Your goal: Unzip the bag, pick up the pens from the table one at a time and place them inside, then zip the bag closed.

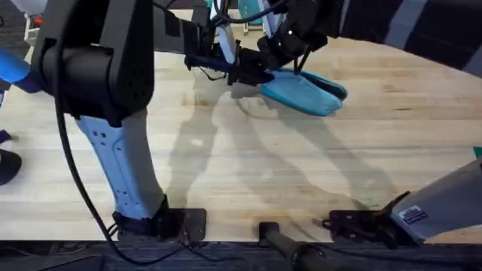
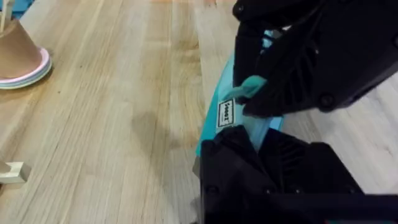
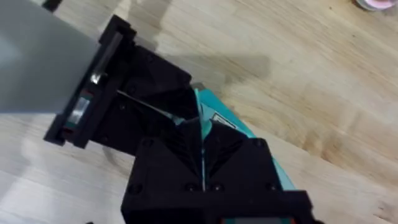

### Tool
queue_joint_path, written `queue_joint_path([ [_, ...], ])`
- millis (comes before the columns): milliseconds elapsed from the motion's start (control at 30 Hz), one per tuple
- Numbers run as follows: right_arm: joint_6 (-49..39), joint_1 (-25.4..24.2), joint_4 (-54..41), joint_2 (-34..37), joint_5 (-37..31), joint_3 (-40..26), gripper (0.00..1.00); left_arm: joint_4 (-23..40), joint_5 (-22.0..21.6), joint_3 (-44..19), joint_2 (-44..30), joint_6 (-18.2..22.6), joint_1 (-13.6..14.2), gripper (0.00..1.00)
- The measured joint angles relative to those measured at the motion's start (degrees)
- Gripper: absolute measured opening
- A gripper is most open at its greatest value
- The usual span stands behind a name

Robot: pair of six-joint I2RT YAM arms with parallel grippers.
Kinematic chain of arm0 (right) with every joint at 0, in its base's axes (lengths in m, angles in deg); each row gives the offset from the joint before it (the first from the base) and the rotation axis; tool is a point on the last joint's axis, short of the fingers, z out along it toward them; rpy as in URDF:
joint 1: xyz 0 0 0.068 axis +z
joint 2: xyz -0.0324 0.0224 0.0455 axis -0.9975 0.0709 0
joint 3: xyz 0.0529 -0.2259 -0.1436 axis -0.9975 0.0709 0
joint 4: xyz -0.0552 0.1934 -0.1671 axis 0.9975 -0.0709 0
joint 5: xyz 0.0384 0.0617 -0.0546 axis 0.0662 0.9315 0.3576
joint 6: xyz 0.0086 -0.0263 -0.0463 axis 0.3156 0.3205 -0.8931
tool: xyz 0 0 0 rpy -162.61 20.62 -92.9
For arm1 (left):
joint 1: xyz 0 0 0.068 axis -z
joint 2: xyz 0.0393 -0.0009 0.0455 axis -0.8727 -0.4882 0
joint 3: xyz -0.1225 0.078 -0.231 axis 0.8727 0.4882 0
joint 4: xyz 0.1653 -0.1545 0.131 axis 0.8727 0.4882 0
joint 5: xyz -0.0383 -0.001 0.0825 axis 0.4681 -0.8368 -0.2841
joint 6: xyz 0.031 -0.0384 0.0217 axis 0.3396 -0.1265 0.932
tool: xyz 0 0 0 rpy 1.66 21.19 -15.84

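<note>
**Teal pouch pinned for the zipper pull**

Teal bag (image 1: 305,92) is lying far across the table (image 1: 248,173). Left gripper (image 1: 226,66) is clamping its left end; right gripper (image 1: 274,58) is pinching something there, probably the zipper tab. Pulling should stay slow, along the zipper line.

Both claws meet at the bag's (image 1: 305,92) left end.

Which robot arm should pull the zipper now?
Probably the right gripper: its fingers pinch a small teal tab at the bag's end, while the left gripper clamps that end to steady it.
</note>
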State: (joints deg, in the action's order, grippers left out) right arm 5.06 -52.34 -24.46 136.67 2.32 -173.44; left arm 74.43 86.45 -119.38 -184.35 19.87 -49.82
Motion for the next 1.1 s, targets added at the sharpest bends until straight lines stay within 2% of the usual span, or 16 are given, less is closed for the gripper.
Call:
queue_joint_path([
  [700,-4.40,0.11,-5.30,-0.25,-2.51,-0.15,0.035,-0.02,0.41,0.00,0.00,0.02,0.17,0.045],
  [1100,-5.92,0.09,-8.03,-3.89,-3.36,-0.15,0.035,0.00,2.35,0.00,0.00,0.00,0.00,0.045],
])
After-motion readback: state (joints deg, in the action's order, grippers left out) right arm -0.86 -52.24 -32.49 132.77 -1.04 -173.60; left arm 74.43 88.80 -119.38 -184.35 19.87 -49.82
